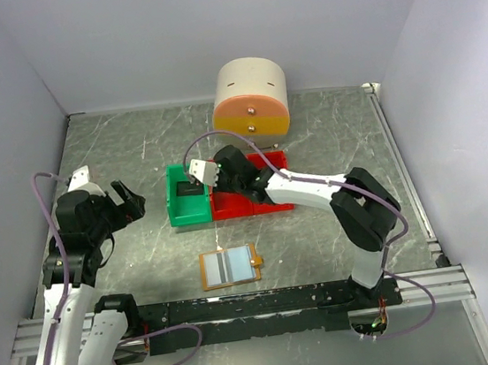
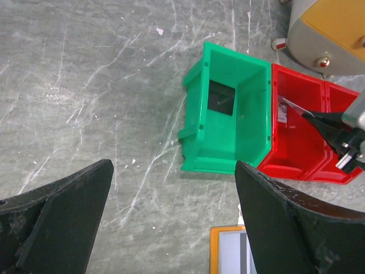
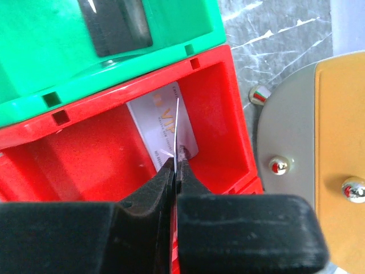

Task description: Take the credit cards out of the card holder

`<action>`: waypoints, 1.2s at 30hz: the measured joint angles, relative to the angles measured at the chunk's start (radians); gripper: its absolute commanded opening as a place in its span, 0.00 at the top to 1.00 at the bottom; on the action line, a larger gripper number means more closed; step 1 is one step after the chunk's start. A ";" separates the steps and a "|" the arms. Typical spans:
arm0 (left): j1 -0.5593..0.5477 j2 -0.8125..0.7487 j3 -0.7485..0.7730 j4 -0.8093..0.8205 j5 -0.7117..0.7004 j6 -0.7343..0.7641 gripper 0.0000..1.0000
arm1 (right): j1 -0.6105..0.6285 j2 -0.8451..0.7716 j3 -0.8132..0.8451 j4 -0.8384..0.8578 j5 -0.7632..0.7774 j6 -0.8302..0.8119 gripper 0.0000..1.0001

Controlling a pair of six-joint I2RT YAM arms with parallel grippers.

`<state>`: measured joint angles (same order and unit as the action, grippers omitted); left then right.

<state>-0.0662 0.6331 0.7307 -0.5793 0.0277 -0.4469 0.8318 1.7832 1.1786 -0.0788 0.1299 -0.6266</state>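
Note:
The card holder (image 1: 229, 267) lies open on the table near the front, orange-rimmed, with a grey dark-striped credit card (image 1: 225, 268) in it; its corner (image 2: 228, 251) shows in the left wrist view. My right gripper (image 3: 175, 162) hangs over the red bin (image 3: 68, 165), shut on a thin credit card (image 3: 177, 123) seen edge-on. A white card with gold "VIP" lettering (image 3: 154, 123) rests inside that bin. From above, the right gripper (image 1: 224, 183) sits over the bin's left compartment. At the left, my left gripper (image 1: 130, 201) (image 2: 174, 166) is open and holds nothing.
A green bin (image 1: 189, 198) (image 2: 228, 120) with a dark flat item (image 2: 220, 97) inside adjoins the red bin (image 1: 255, 201). Behind them stands a round cream-and-orange box (image 1: 250, 97) with knobs. Grey walls close in the marble table on three sides.

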 measured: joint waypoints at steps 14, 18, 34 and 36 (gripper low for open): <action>0.000 0.001 -0.001 0.000 -0.001 0.003 0.00 | 0.001 0.138 0.021 0.112 0.088 -0.155 1.00; 0.000 0.001 -0.001 0.000 -0.001 0.003 0.01 | 0.001 0.166 0.022 0.152 0.092 -0.187 0.99; 0.000 -0.002 -0.001 0.000 -0.001 0.003 0.01 | -0.007 0.209 0.005 0.221 0.071 -0.168 0.61; 0.000 -0.001 -0.001 0.000 -0.001 0.003 0.01 | -0.008 0.207 0.005 0.217 0.060 -0.154 0.60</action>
<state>-0.0662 0.6319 0.7296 -0.5789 0.0269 -0.4438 0.8242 1.9900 1.1831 0.1383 0.1894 -0.7807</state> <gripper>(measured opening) 0.992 0.385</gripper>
